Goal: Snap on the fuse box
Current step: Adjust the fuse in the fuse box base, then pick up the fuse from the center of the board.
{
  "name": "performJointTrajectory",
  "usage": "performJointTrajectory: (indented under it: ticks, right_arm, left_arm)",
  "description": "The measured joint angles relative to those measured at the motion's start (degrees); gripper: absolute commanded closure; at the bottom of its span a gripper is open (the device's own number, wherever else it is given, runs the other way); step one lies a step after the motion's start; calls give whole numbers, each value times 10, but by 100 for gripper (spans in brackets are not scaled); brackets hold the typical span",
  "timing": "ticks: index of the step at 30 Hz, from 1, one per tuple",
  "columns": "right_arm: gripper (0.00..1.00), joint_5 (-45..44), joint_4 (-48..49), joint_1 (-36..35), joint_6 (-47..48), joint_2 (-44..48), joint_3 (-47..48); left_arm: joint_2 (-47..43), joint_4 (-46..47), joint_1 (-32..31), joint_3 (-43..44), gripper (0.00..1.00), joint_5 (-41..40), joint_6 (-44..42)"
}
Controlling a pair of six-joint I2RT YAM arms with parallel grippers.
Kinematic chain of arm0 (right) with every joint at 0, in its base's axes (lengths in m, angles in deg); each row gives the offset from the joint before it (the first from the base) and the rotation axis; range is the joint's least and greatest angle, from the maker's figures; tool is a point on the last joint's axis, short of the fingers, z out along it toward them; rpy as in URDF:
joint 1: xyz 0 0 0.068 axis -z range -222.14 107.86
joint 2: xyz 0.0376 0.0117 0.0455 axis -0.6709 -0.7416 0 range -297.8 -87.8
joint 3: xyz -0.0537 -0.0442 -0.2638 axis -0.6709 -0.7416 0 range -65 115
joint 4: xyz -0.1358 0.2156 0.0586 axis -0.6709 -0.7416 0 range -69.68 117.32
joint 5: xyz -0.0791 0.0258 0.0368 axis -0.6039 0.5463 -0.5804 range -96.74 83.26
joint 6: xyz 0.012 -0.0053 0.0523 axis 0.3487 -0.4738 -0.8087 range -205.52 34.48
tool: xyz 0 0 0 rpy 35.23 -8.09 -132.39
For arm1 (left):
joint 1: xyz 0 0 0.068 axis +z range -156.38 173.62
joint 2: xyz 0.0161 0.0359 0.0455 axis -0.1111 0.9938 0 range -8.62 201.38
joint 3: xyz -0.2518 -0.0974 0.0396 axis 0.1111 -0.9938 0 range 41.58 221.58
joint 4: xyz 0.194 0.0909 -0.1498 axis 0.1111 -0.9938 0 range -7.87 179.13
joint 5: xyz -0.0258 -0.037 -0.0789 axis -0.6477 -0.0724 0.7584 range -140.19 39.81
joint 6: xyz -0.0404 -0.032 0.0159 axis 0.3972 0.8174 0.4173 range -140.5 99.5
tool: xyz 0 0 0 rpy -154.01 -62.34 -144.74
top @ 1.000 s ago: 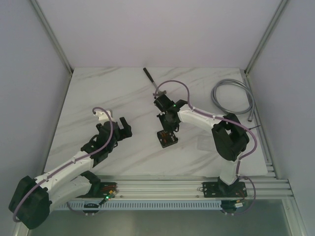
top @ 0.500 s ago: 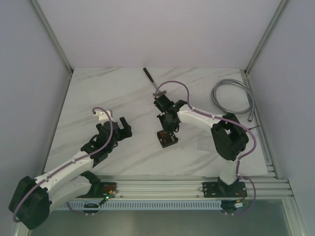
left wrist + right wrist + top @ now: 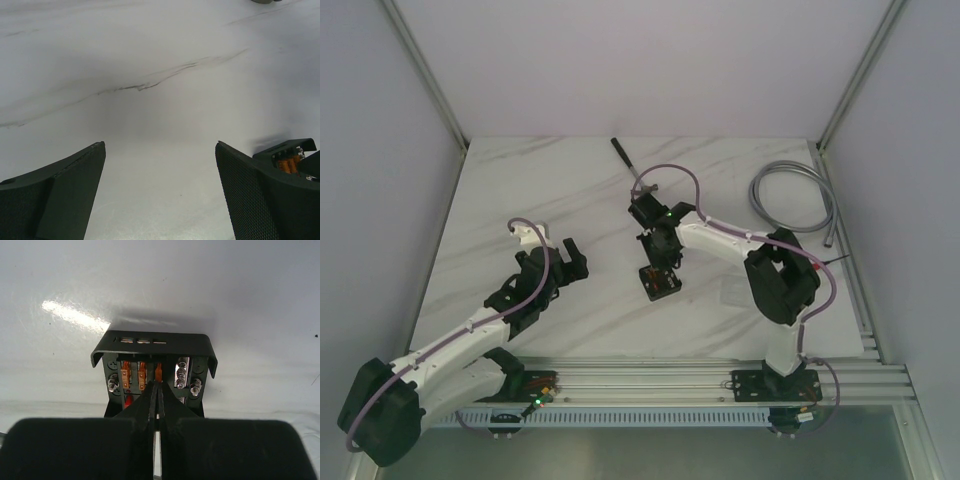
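The fuse box [image 3: 660,281] is a small black square box lying open on the marble table, just right of centre. In the right wrist view the fuse box [image 3: 155,342] shows orange fuses [image 3: 142,375] and silver screws in its slots. My right gripper [image 3: 157,384] is shut, its tips pressed together over the box, right at the third orange fuse [image 3: 159,371]. From above, the right gripper [image 3: 663,262] points down onto the box's far edge. My left gripper [image 3: 575,258] stands open left of the box with nothing in it. In its own view, the left gripper [image 3: 160,150] frames bare table, with the fuse box [image 3: 287,159] behind the right finger.
A coiled grey cable [image 3: 792,195] lies at the back right. A black-handled tool [image 3: 630,162] lies at the back centre. A faint clear square piece [image 3: 735,292] rests right of the box. An aluminium rail [image 3: 650,380] runs along the near edge.
The right arm has shifted slightly left over the fuse box and its jaws have closed the last bit. The left arm has not moved.
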Motion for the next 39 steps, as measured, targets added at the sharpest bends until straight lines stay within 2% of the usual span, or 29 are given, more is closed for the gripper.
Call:
performJointTrajectory:
  ticks: [3,6,10,12,18,27,39]
  right_arm:
    - [94,-3,12,-3,4,14,-11]
    - [78,-5,23,-3,5,31,-27]
    - [73,-7,24,5,7,69,-37]
    - [70,-11,29,23,9,94,-38]
    - [51,-41,64,106,7,115,-55]
    - [45,-127,107,160,-35,55,-73]
    - [48,-165,154,181,-57,-2,-73]
  left_arm:
    - [0,0,0,0,0,0,0]
    - [0,0,0,0,0,0,0]
    - [0,0,0,0,0,0,0]
    - [0,0,0,0,0,0,0]
    - [-2,0,0,0,0,0,0]
    - [-2,0,0,0,0,0,0]
    - [-2,0,0,0,0,0,0]
